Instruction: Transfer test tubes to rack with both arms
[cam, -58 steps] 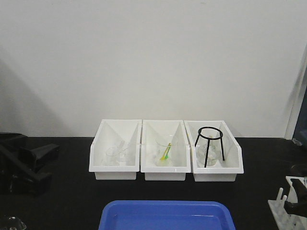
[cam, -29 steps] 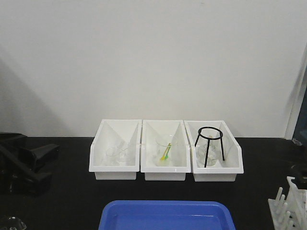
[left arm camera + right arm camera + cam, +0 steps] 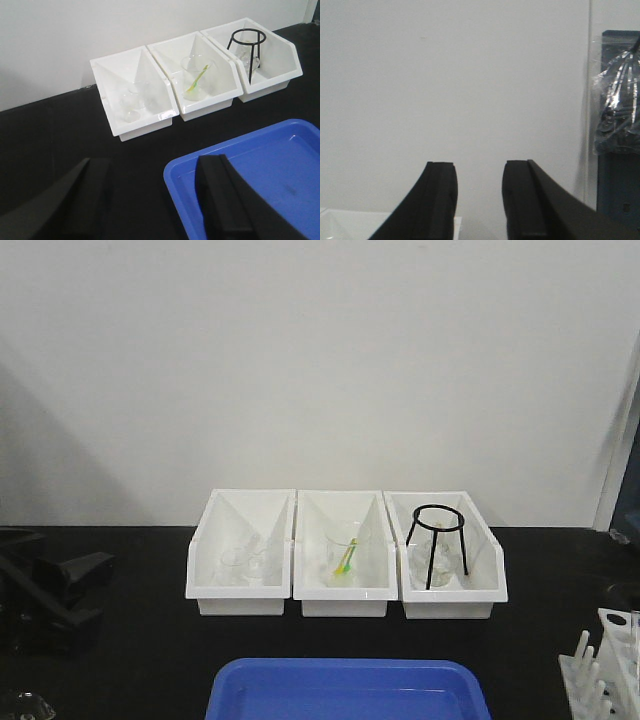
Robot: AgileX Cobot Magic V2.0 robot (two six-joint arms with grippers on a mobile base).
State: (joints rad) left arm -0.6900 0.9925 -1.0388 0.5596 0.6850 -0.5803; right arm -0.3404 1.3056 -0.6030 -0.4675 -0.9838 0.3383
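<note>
Three white bins (image 3: 345,555) are standing in a row on a black table (image 3: 140,650) against a plain white wall.

The left gripper (image 3: 150,200) is hovering with fingers spread wide, holding nothing, to the left of the blue tray (image 3: 280,165). The right gripper (image 3: 477,200) is facing the wall, fingers parted, empty. The rack (image 3: 605,665) is sitting at the table's right edge.

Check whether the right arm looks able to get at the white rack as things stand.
Probably, but not straight away. The right gripper is open and empty, yet it points at the wall, not down. The rack stands uncovered at the table's right edge with nothing visible over it; the arm would need to tilt down first.
</note>
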